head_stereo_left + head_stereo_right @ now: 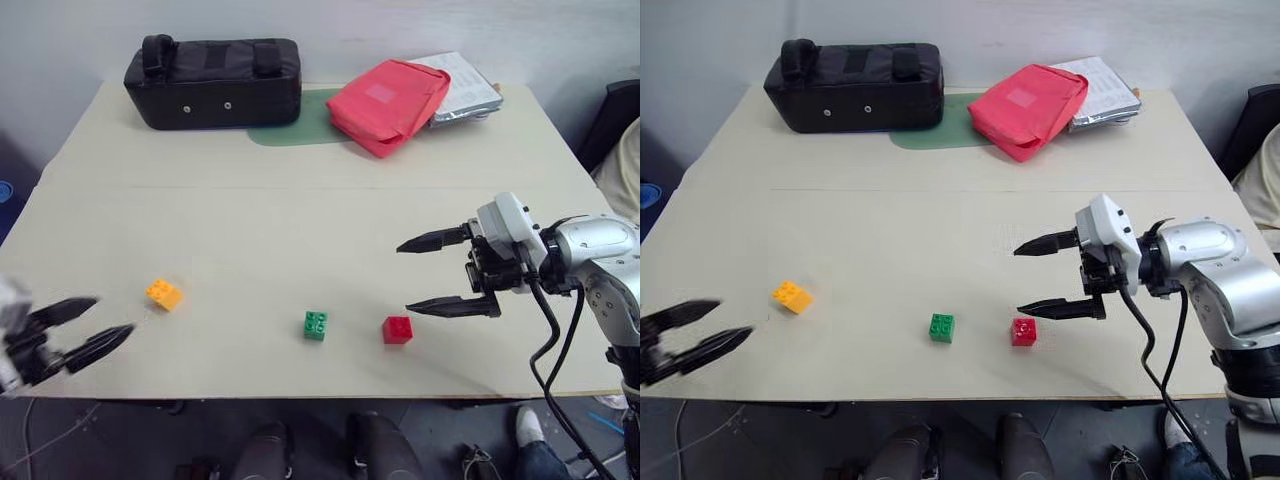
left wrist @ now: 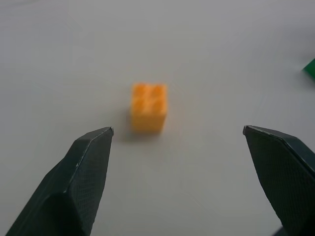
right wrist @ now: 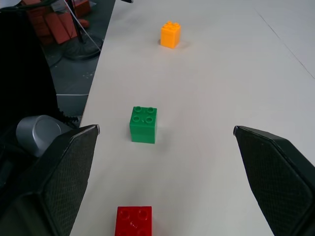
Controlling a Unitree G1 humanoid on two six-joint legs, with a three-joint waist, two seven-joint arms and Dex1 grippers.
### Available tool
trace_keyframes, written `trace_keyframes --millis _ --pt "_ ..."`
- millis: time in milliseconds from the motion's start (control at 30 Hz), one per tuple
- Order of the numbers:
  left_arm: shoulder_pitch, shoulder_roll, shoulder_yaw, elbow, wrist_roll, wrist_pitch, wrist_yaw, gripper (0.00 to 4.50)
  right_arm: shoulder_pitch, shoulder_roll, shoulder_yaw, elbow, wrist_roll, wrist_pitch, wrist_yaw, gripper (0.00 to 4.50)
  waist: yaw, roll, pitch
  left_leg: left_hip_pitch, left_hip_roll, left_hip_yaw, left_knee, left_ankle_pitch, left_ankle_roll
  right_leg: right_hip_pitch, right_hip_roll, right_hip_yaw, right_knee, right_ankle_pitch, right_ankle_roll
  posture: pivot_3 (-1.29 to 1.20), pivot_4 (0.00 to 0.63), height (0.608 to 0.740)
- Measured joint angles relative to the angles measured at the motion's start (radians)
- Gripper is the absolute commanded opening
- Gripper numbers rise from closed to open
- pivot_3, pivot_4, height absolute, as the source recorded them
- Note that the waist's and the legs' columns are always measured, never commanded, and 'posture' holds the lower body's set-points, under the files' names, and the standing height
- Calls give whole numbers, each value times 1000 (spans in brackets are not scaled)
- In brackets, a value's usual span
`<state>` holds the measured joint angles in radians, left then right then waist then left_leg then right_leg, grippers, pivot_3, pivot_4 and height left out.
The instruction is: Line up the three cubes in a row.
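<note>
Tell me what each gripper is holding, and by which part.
Nothing is held. The left gripper and the right gripper are both open, and the orange brick, green brick and red brick sit free on the table.

A pale table (image 1: pixel 250 230) fills most of the head views, with a faint seam line running across it. At its far edge lies a black case (image 1: pixel 213 82) with handles on top and two small rivets on its front. Just beside it, partly under it, a green mat (image 1: pixel 296 128) lies flat on the table. A red pouch (image 1: pixel 388 103) rests on the mat's other end, tilted. Behind the pouch, touching it, sits a stack of papers (image 1: pixel 464 86) on a silvery sheet. A dark chair (image 1: pixel 612 120) stands past the table's right edge. On the floor by the near edge, a person's shoes (image 1: pixel 320 448) show.
</note>
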<state>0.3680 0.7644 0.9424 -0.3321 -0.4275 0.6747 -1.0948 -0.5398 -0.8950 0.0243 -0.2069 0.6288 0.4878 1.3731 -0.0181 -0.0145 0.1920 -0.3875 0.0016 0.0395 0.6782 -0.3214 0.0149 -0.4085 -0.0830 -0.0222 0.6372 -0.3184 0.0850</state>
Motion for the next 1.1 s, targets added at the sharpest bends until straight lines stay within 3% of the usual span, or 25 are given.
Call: trace_keyframes --millis 233,400,600,833,933,1100 --pt "-23 43 -33 43 -10 -55 22 4429 -20 9 13 8 -13 3 9 4500 15 -1 -1 0 -3 -1 -3 -2 4 0 -3 -1 0 0 -1 0 150 740" --pt "-115 92 -191 44 -18 -51 60 4429 -18 11 13 -7 -11 19 0 4500 10 -1 -1 0 -3 -1 -10 2 -1 -2 -3 -1 -1 0 -1 0 150 740" --pt "-319 111 -435 231 71 -108 153 4429 15 20 2 -39 -7 31 -28 4500 0 0 -1 1 -3 -1 -12 4 -2 -3 -2 -1 0 0 -1 0 150 740" --pt "-436 114 -556 333 88 -152 164 4429 48 22 -14 -68 8 42 -63 4500 -10 0 -1 1 -3 0 -12 4 -2 -3 -2 -1 3 0 -1 0 150 740" --pt "-447 114 -573 358 88 -161 157 3831 52 22 -23 -69 9 41 -75 4500 -10 0 -1 1 -3 0 -12 4 -2 -3 -2 -1 3 0 -1 0 150 740" --pt "-452 118 -578 393 91 -184 155 2275 54 22 -29 -81 7 34 -84 4500 -9 0 -1 1 -3 0 -12 4 -2 -3 -2 -1 3 0 -1 0 150 740"
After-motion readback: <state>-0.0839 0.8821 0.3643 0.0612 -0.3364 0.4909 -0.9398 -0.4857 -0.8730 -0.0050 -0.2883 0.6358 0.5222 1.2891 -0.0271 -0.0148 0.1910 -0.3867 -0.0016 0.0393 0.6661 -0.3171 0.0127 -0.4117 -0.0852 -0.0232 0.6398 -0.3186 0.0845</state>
